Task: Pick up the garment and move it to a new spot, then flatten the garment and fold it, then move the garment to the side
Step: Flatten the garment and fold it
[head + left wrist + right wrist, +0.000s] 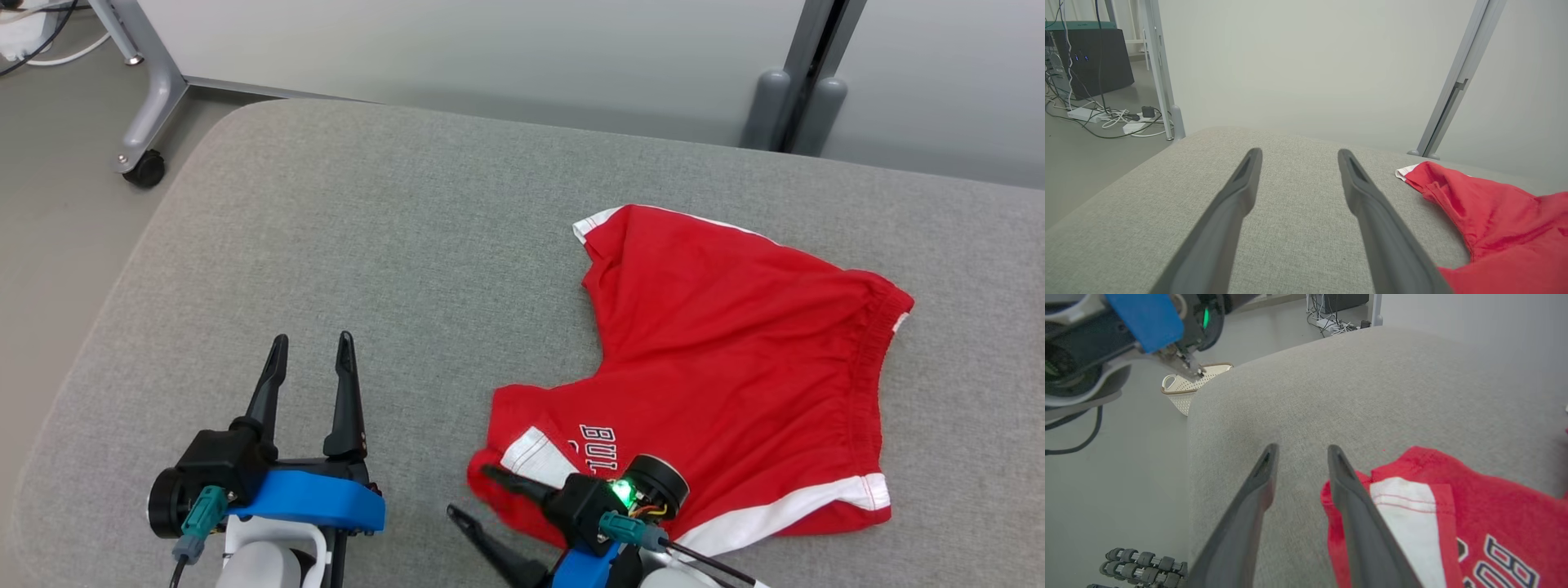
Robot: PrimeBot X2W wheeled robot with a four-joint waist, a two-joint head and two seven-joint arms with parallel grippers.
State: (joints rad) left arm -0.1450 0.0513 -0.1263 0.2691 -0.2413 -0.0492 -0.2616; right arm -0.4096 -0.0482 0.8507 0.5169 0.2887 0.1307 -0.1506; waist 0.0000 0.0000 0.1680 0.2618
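Two claws sit over the grey cushion [367,245], each with its fingers spread and nothing between them. The left claw [313,337] stands wide open above bare fabric, with the red garment [735,343] well off to its right, lying flat and rumpled on the cushion. The right claw [469,491] is parted less widely at the garment's near corner. One finger lies over the red edge just beside the white stripe and dark lettering, the other is over bare cushion, and the rest of the garment spreads away to that claw's right.
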